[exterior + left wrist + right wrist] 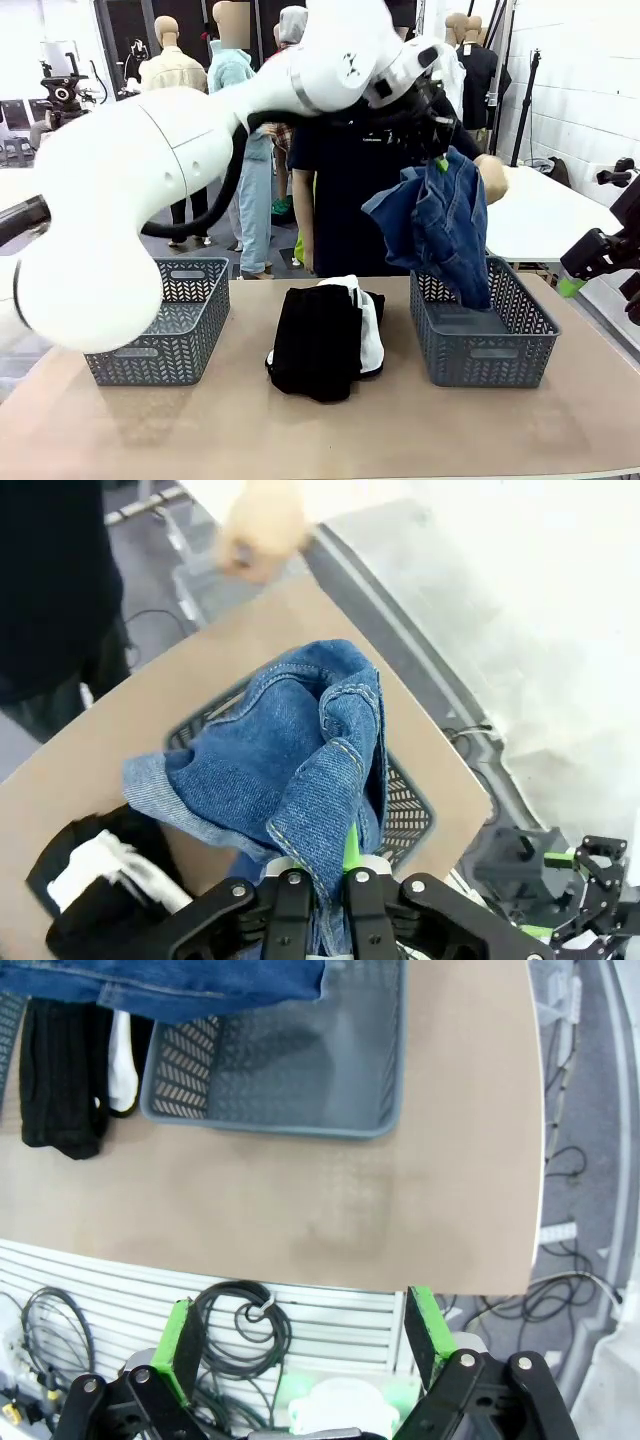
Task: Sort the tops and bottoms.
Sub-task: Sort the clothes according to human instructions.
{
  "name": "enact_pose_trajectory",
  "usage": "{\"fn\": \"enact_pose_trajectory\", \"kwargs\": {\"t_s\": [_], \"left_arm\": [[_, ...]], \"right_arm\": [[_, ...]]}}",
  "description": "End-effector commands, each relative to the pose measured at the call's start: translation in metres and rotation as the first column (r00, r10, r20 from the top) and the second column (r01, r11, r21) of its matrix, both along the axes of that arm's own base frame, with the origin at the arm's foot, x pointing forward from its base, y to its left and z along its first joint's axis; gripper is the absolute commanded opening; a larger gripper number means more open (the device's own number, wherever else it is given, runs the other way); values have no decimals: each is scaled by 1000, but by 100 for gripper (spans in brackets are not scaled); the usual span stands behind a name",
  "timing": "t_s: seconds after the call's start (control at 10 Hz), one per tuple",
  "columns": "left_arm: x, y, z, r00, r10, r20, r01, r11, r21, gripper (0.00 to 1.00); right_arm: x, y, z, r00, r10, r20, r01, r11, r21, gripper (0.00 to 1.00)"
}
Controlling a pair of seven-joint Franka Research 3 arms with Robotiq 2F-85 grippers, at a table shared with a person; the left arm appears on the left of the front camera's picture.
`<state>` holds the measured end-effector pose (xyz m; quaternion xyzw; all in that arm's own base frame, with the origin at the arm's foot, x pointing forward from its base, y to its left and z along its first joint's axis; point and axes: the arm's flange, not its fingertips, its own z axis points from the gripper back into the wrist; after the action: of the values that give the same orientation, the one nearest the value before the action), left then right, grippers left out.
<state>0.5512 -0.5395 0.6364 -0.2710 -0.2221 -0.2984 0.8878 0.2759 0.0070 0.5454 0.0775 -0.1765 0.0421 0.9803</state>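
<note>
Tops and bottoms lie still unsorted on a tan table (350, 430), the broadest surface in the front view. Over it the white left arm (150, 190) sweeps in from the robot's left and reaches across the middle to the robot's right. A person (345, 190) in a dark shirt stands at the far edge, one hand (490, 175) raised just beside the lifted cloth.

Two grey lattice baskets stand on the table: the left basket (160, 340) and the right basket (500, 350), well apart, with a heap of garments between them. The blue denim piece (445, 225) hangs bunched from the left gripper (438, 160) above the right basket. Its lower end dips inside the basket's outline; whether it touches the floor there cannot be told.

The heap on the table consists of the black pieces (315, 345), folded over one another, with the white piece (368, 320) tucked against their right side, its black edging showing.

In the left wrist view the fingers (290, 895) are pressed together on a fold of denim seam. The right gripper (600, 262) waits off the table's right edge; in its own wrist view the green pads (180, 1345) stand spread wide with nothing between them.
</note>
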Motion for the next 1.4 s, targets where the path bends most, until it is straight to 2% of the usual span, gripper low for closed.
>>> {"fn": "enact_pose_trajectory", "kwargs": {"t_s": [0.0, 0.2, 0.3, 0.6, 0.8, 0.9, 1.2, 1.3], "left_arm": [[42, -22, 11, 997, -67, -47, 62, 993, -99, 0], [58, -35, -17, 982, -166, -88, 147, 971, -189, 0], [63, -41, -31, 975, -194, -112, 172, 968, -182, 0], [82, -47, -84, 970, -179, -164, 171, 983, -64, 0], [90, -58, -113, 962, -204, -184, 205, 979, -13, 0], [96, -67, -128, 950, -252, -182, 258, 966, 10, 0], [101, -90, -157, 919, -326, -222, 344, 938, 49, 0], [102, -89, -155, 923, -303, -237, 329, 941, 76, 0]], "right_arm": [[1, 0, 0, 1000, 9, 2, -9, 1000, 7, 100], [1, 0, 0, 1000, 9, 2, -9, 1000, 7, 100], [1, 0, 0, 1000, 9, 2, -9, 1000, 7, 100], [1, 0, 0, 1000, 9, 2, -9, 1000, 7, 100], [1, 0, 0, 1000, 9, 2, -9, 1000, 7, 100], [1, 0, 0, 1000, 9, 2, -9, 1000, 7, 100], [1, 0, 0, 1000, 9, 2, -9, 1000, 7, 100], [1, 0, 0, 1000, 9, 2, -9, 1000, 7, 100]]}}
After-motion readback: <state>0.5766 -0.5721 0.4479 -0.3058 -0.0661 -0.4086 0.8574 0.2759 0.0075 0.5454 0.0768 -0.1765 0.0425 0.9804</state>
